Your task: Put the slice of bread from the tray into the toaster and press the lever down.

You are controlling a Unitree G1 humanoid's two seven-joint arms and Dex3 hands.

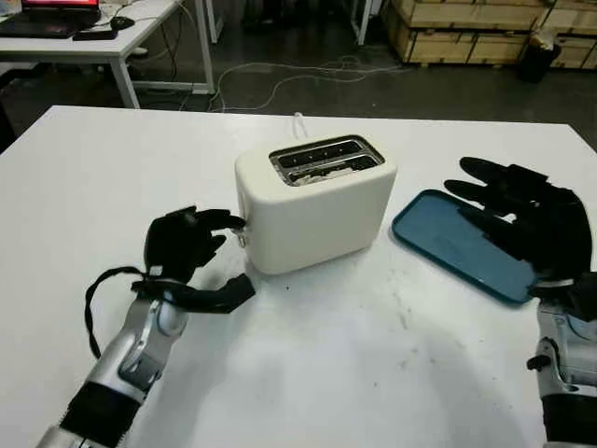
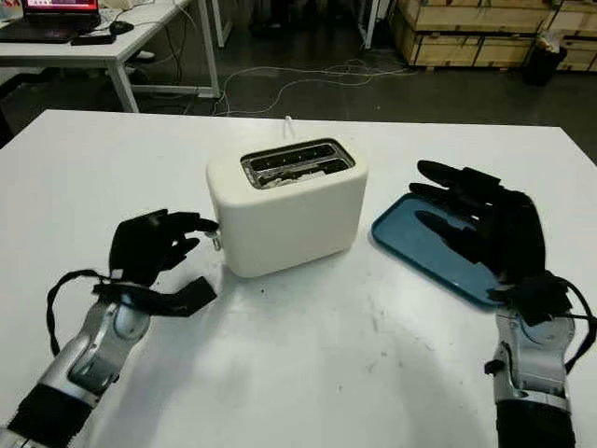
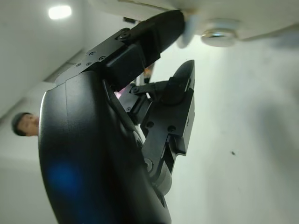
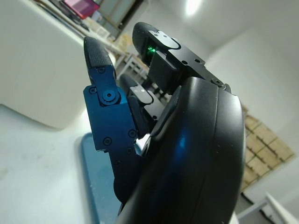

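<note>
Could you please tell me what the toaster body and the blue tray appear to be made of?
Toaster: probably cream plastic with a smooth matte finish and soft rounded edges; its slot surround looks like shiny metal. Tray: likely blue plastic, uniform colour, thin raised rim, faint sheen.

Bright overhead light; soft shadows beneath the toaster (image 1: 315, 201); ceiling lamp glare and close blur in wrist views.

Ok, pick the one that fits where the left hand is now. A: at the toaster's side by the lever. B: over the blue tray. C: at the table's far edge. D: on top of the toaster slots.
A: the left hand sits beside the toaster, a fingertip at its lever.
</note>
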